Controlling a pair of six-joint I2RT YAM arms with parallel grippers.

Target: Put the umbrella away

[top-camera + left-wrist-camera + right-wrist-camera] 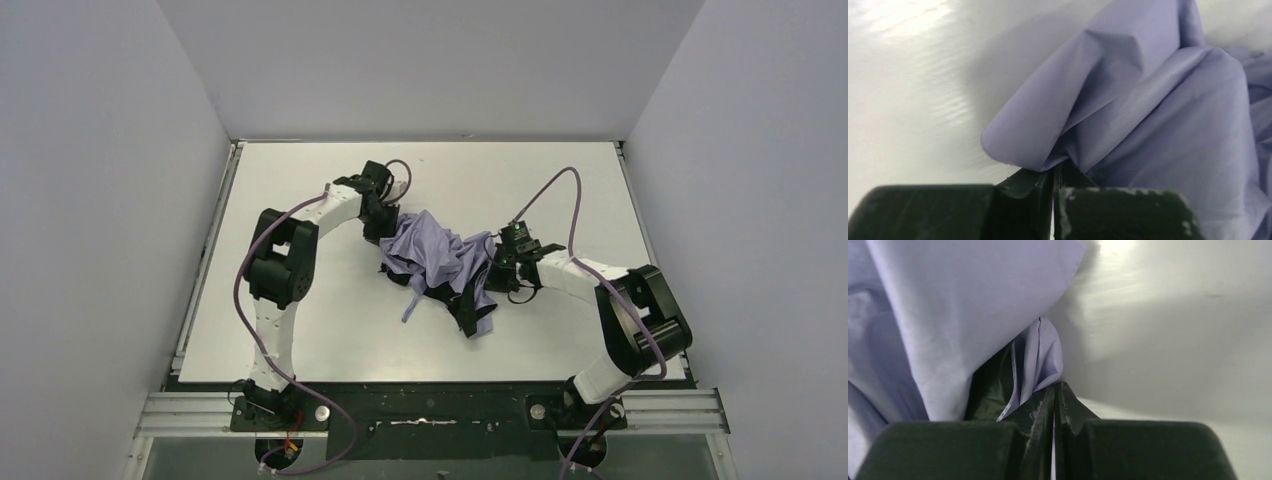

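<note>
Although the umbrella is collapsed, it lies as a loose, crumpled heap near the middle of the table with its fabric neither gathered nor fastened, so the task is judged part-done at most. The left gripper is fully closed, with a fold of lavender fabric pinched at its tips on the heap's far-left edge. The right gripper is likewise fully closed, on a small fold at the opposite side. Remaining steps, by judgement: draw the fabric tight and fasten it. No storage place is in view.

White arms, black joints, purple cables
</note>
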